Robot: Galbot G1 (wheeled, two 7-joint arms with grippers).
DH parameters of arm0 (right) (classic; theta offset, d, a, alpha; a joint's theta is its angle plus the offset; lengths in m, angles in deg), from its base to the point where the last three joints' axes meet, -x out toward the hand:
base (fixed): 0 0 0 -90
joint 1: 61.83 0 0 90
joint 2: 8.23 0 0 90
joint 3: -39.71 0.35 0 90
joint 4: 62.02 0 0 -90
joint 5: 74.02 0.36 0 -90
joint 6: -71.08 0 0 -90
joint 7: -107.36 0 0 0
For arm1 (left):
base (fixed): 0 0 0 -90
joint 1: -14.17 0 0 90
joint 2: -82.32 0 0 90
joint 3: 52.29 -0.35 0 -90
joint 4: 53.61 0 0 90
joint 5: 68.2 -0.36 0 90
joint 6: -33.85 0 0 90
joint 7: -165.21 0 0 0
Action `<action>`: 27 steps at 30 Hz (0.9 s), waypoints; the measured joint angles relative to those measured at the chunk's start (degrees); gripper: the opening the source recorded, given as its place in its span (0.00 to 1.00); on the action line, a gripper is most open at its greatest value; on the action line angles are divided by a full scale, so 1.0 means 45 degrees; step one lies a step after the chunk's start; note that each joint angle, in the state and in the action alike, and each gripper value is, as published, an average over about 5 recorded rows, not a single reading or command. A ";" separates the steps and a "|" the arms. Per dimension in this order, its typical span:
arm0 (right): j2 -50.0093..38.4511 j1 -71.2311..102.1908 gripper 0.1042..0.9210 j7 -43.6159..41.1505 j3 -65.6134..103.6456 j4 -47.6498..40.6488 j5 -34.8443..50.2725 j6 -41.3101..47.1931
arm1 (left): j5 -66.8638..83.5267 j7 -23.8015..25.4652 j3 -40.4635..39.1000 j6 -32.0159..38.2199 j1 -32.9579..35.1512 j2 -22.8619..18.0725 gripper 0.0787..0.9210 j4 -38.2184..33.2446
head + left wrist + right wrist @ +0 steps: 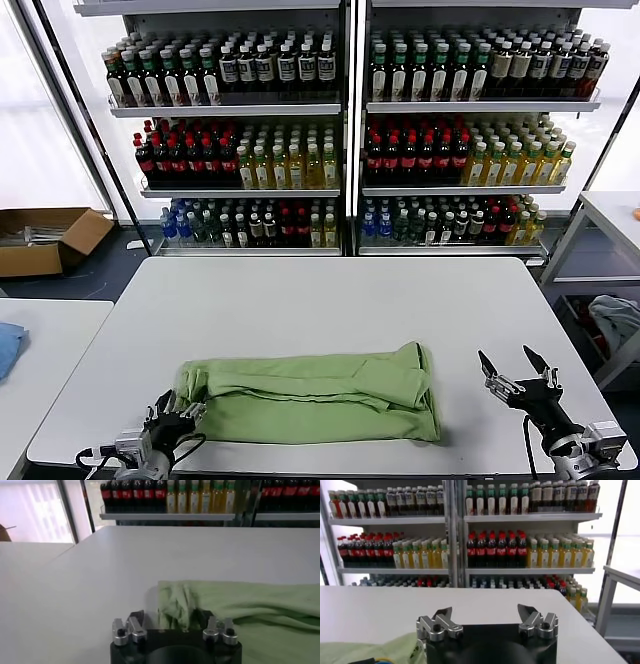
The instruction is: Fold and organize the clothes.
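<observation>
The light green polo shirt (310, 395) lies folded into a long band across the front of the white table (330, 300). Its collar, buttons and graphic are hidden. My left gripper (172, 410) is low at the shirt's left end, open, with the bunched end of the shirt (175, 602) lying between its spread fingers (136, 621). My right gripper (515, 370) is open and empty above the table, to the right of the shirt. The right wrist view shows its gripper (485, 614) over bare table, with a corner of the shirt (380, 650) off to one side.
Shelves of bottles (350, 130) stand behind the table. A cardboard box (45, 240) sits on the floor at left. A blue cloth (8, 345) lies on a side table at left. A grey-blue cloth (618, 320) hangs at right, under another table (612, 212).
</observation>
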 measured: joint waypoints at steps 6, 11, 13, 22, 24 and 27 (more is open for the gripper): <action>0.0017 0.0023 0.88 -0.0060 0.0054 0.0052 0.0105 -0.0238 | -0.0180 -0.0060 -0.0108 0.0127 0.0075 -0.0195 0.43 0.0175; 0.0034 0.0062 0.88 -0.0086 0.0096 0.0050 0.0139 -0.0367 | -0.0330 -0.0014 -0.0147 0.0300 0.0229 -0.0300 0.26 0.0215; 0.0045 0.0081 0.88 -0.0095 0.0122 0.0060 0.0164 -0.0402 | -0.0337 0.0044 -0.0119 0.0394 0.0260 -0.0290 0.19 0.0215; 0.0003 0.0125 0.88 -0.0135 0.0186 0.0094 0.0319 -0.0566 | 0.0128 0.0579 0.1223 0.0643 0.0011 0.0433 0.02 0.0583; -0.0010 0.0112 0.88 -0.0138 0.0152 0.0091 0.0344 -0.0593 | 0.0343 0.0759 0.1868 0.0697 -0.0095 0.0839 0.02 0.0780; -0.0032 0.0082 0.88 -0.0140 0.0089 0.0098 0.0390 -0.0627 | 0.0629 0.1084 0.2924 0.0825 -0.0214 0.1593 0.02 0.1151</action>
